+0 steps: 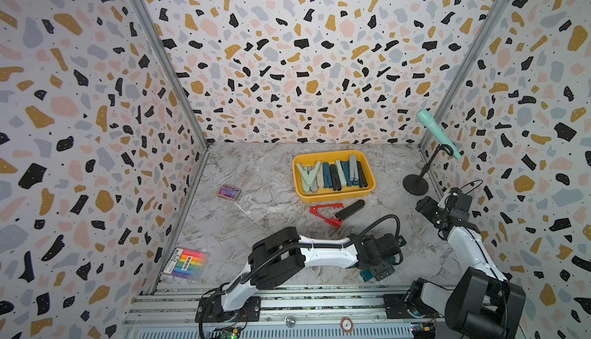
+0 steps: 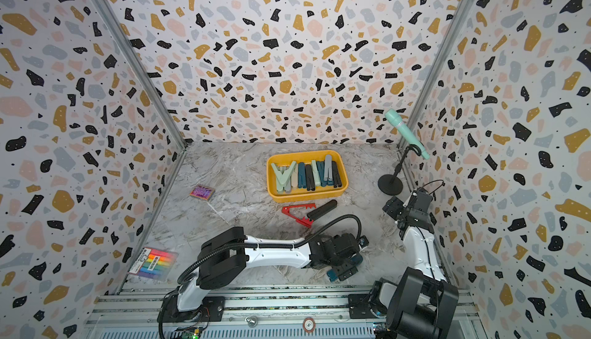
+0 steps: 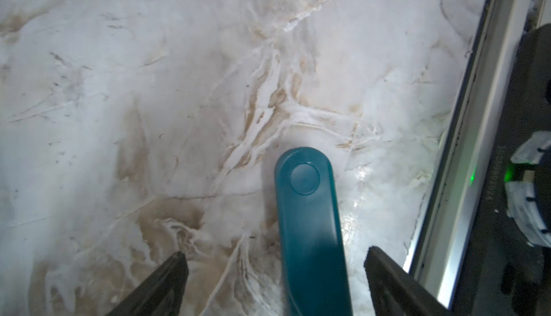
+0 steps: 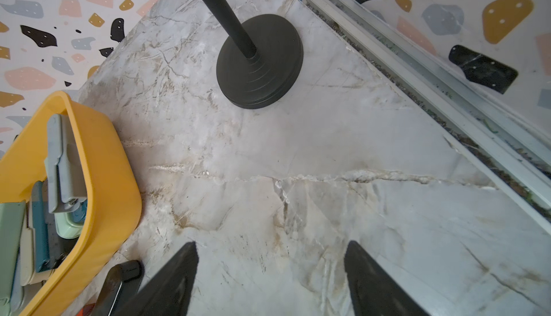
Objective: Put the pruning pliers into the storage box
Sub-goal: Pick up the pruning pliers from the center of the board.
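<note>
Teal pliers (image 3: 310,225) flat on marble table (image 3: 149,91) at near edge, just beside rail (image 3: 465,150). Left gripper (image 3: 275,252) fingers spread either side, not touching. Risk: off-centre closure pushes tool toward rail.
Red pliers (image 1: 324,214), black pliers (image 1: 350,209) touching mid-table: one grasp may drag both.
Far: storage box (image 1: 335,196) crowded; dropped tool may catch rim.
Right gripper (image 4: 271,269) spread, empty, near stand base (image 4: 259,61).

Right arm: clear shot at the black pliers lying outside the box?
Probably yes. The right gripper is open and empty, the black pliers lie on bare table nearby, and nothing stands between.
</note>
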